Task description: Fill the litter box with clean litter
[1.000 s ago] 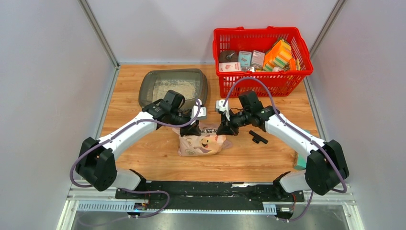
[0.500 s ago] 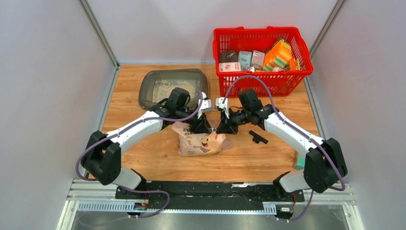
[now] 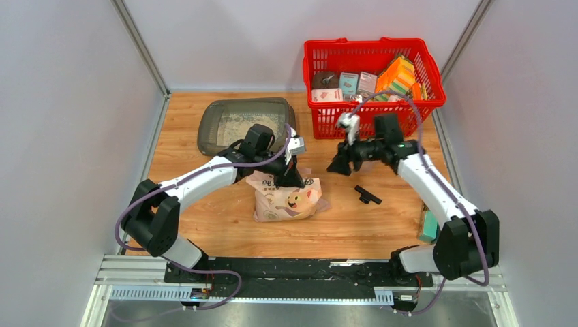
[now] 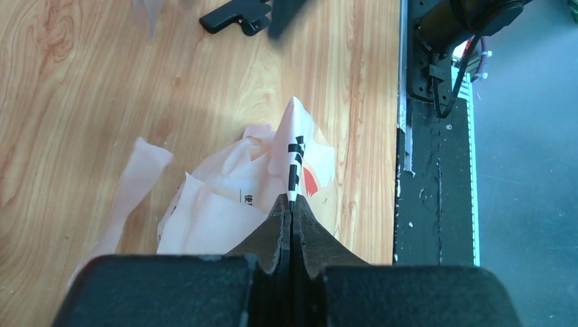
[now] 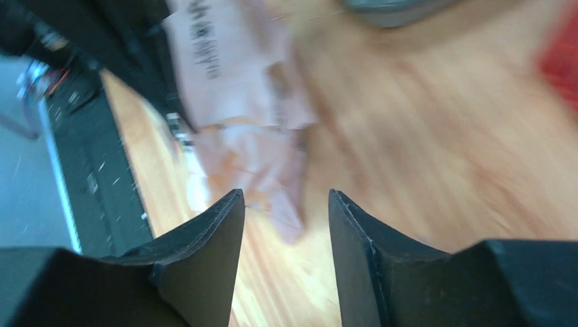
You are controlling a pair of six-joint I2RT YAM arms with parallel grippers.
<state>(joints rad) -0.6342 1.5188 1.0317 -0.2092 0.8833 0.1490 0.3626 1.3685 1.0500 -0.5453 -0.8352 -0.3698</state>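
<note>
Firmly, my left claw pinches the top fold of the bag, likely to lift and tip it toward the litter box just behind, which holds some litter. My right claw hangs spread and empty over the counter.

red basket: back right, boxes inside | small black piece: on wooden table | teal object: right edge
</note>
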